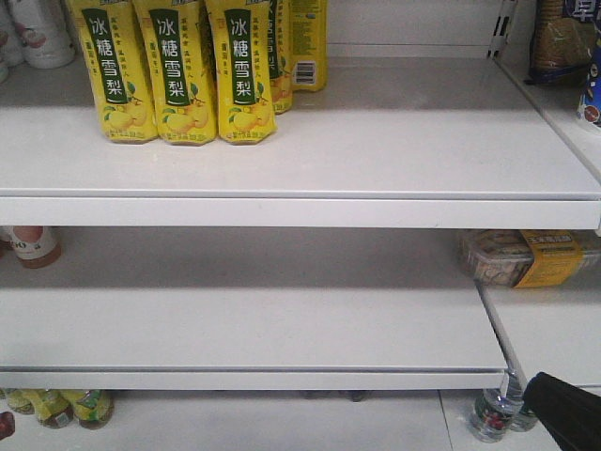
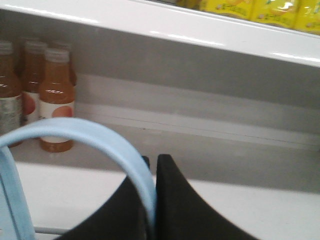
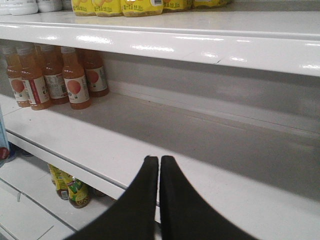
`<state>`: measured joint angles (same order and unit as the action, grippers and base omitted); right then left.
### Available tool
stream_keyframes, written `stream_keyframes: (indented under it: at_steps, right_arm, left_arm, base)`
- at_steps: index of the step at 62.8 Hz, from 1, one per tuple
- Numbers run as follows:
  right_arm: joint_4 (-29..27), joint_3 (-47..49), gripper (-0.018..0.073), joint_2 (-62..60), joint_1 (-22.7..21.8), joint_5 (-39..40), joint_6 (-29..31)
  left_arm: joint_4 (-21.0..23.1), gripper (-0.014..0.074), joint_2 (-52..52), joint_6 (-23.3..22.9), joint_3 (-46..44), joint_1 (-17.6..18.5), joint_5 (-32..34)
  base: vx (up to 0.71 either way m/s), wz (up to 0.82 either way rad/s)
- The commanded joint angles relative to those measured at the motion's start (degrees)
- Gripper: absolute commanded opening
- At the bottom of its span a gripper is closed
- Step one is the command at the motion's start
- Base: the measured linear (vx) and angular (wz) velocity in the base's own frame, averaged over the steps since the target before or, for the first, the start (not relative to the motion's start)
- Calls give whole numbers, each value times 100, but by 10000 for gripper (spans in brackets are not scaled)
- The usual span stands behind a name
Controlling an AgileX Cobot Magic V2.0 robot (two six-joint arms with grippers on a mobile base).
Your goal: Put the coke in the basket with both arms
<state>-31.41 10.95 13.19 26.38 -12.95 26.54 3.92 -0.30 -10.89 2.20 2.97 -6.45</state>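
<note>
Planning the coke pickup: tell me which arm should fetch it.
Right. The left gripper is shut on the basket handle, so it is occupied; the right gripper is shut and empty, facing the shelf. No coke shows in any view.

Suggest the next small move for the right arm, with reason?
Probably pan the right gripper to search for the coke: no view shows it. Its fingers are shut on nothing, facing bare shelf. The left gripper clamps the basket handle.

Light blue basket handle [image 2: 100, 145] arches up, pinched between the left jaws.
</note>
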Motion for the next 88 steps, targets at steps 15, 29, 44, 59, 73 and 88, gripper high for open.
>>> stream_keyframes:
  at_steps: [15, 29, 44, 59, 73, 88]
  right_arm:
    - [-26, 157, -5, 48, -10, 377, 39]
    - [-26, 157, -5, 48, -10, 377, 39]
    - [-26, 157, -5, 48, -10, 377, 39]
    - [-26, 157, -5, 48, -10, 377, 39]
    - [-26, 157, -5, 48, -10, 377, 39]
    - [-26, 157, -5, 48, -10, 377, 39]
  left_arm:
    - [-641, -6, -134, 177, -162, -472, 855]
    - [-605, -6, -134, 177, -162, -472, 876]
    - [-605, -6, -134, 177, -162, -472, 892]
    - [-610, -6, -134, 177, -168, -472, 892]
    - [-610, -6, -123, 177, -169, -472, 892]
    - [-610, -6, -123, 177, -169, -472, 892]
  base:
    - [0, 0]
    - [0, 0]
    - [0, 0]
    - [0, 0]
    - [0, 0]
    - [0, 0]
